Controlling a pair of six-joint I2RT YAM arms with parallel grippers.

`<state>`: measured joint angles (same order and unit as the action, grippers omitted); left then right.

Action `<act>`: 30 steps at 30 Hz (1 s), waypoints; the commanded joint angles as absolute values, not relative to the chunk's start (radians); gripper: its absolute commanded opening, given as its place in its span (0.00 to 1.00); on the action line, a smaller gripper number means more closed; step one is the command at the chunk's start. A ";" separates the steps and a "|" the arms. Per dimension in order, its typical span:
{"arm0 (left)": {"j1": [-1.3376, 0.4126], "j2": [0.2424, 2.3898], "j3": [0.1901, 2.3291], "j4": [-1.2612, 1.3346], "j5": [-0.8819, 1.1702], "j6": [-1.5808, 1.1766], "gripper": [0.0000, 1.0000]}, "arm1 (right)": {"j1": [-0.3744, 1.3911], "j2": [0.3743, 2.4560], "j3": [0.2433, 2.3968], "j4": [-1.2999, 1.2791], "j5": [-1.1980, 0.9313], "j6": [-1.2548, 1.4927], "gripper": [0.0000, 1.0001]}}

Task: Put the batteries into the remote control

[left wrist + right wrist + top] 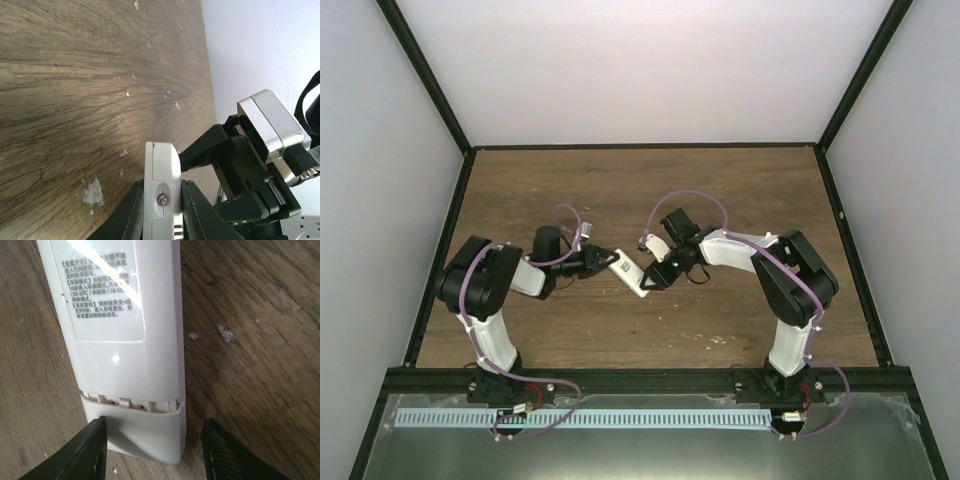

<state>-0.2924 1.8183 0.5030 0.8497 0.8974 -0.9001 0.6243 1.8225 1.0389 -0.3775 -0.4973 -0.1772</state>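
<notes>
Remote control [633,272] at mid-table, slanted, one end toward the far left and the other toward the near right, spanning the space between the two arms. Turned back side up in the right wrist view, with a printed label [100,290] on the upper part and a cover piece [145,432] at the lower end, a narrow gap showing between cover and body. Clamped edge-on at its far-left end by the left gripper [608,260], both fingers pressed flat against the white casing. Straddled at the near-right end by the right gripper [152,437], parted: one finger [90,445] just at the cover's corner, the other clear of it with bare wood between. Beneath all this, a brown wooden table [720,200] flecked with small pale marks.
</notes>
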 commanded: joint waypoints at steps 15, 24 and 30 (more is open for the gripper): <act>-0.308 1.850 0.523 0.863 0.983 -0.888 0.00 | 0.554 1.740 1.017 -0.393 -0.389 -0.184 0.48; -0.308 1.844 0.530 0.838 0.965 -0.880 0.00 | 0.578 1.604 0.924 -0.341 -0.410 -0.105 0.46; -0.307 1.843 0.538 0.834 0.964 -0.877 0.00 | 0.647 1.641 0.902 -0.331 -0.434 -0.075 0.45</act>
<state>-0.3027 1.8355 0.5186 0.8326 0.9516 -0.9009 0.5991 1.6184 0.9173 -0.3489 -0.4080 -0.1097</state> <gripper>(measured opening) 0.168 0.450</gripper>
